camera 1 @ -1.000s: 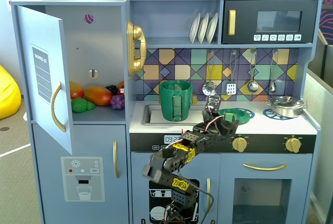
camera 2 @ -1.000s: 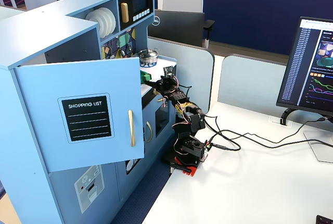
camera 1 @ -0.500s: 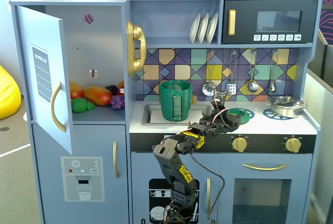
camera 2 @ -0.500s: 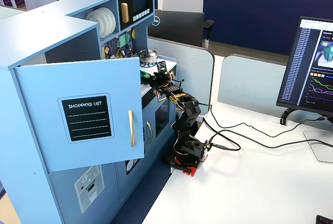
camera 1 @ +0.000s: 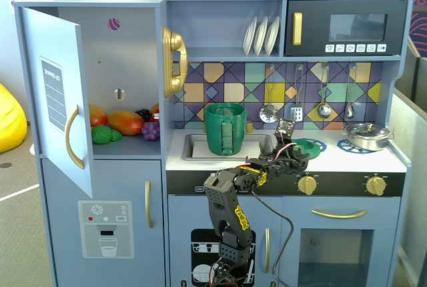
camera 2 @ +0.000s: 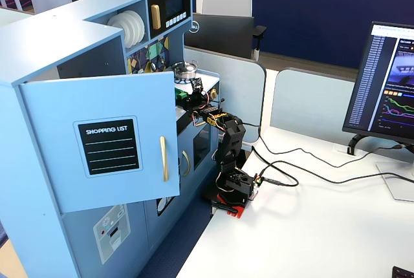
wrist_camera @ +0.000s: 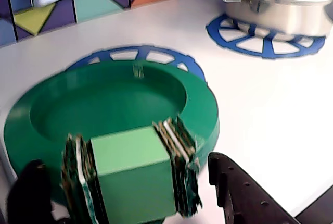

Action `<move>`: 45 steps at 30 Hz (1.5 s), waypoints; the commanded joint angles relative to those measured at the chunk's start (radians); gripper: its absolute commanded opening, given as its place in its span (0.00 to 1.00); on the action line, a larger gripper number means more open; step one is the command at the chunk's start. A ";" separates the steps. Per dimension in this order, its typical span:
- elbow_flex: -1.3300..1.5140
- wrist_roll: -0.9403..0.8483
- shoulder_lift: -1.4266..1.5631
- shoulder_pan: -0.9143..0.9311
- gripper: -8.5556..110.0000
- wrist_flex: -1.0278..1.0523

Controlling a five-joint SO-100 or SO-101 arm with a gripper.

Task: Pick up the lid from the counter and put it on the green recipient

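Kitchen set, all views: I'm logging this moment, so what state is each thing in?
lid: right side up on the counter, over a blue burner ring.
green pot: upright in the sink, uncovered.
claw: open, its fingers either side of the lid's square knob.
steel pot: on the right burner, covered.
cupboard door: swung open.

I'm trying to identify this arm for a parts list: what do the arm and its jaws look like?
The arm is black printed plastic with boxy servo segments bearing yellow labels, and thin red and black cables run along it. In the wrist view the gripper shows dark, stepped jaws.
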 commanded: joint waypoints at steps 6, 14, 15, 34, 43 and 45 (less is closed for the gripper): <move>-0.083 0.018 0.009 -0.015 0.20 -0.048; -0.041 0.014 0.060 -0.037 0.07 -0.061; -0.049 0.009 0.067 -0.037 0.07 -0.057; -0.549 -0.029 0.238 -0.176 0.07 0.377; -0.638 -0.077 0.267 -0.370 0.07 0.508; -0.641 -0.083 0.270 -0.407 0.07 0.525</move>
